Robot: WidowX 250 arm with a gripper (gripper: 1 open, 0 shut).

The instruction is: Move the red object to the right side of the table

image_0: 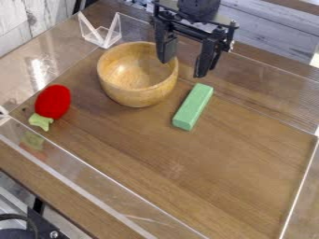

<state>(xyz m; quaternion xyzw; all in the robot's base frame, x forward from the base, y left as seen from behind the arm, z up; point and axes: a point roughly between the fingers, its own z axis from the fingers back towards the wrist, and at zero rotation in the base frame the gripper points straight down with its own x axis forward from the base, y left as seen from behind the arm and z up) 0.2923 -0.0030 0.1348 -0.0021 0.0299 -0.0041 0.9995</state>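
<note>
Nearest the camera runs the low clear plastic wall (149, 210) along the front edge of the worktop (187, 177), with bare wood grain behind it. At the far left, close to that wall's left corner, lies the red object (52, 101), its pale green leafy stub pointing down toward the front edge, so its long axis runs roughly front to back. Right of it, and apart from it, sits the round wooden bowl (137, 75), which looks empty. Right again, the green block (193, 106) lies just beside the bowl, slanting up and to the right. Above the bowl's far right rim hangs the end effector (185, 58), pointing down, jaws spread wide and holding nothing. The red object therefore lies well to its left and nearer the camera, with the bowl in between; my judgement is that the reach must clear the bowl first
</note>
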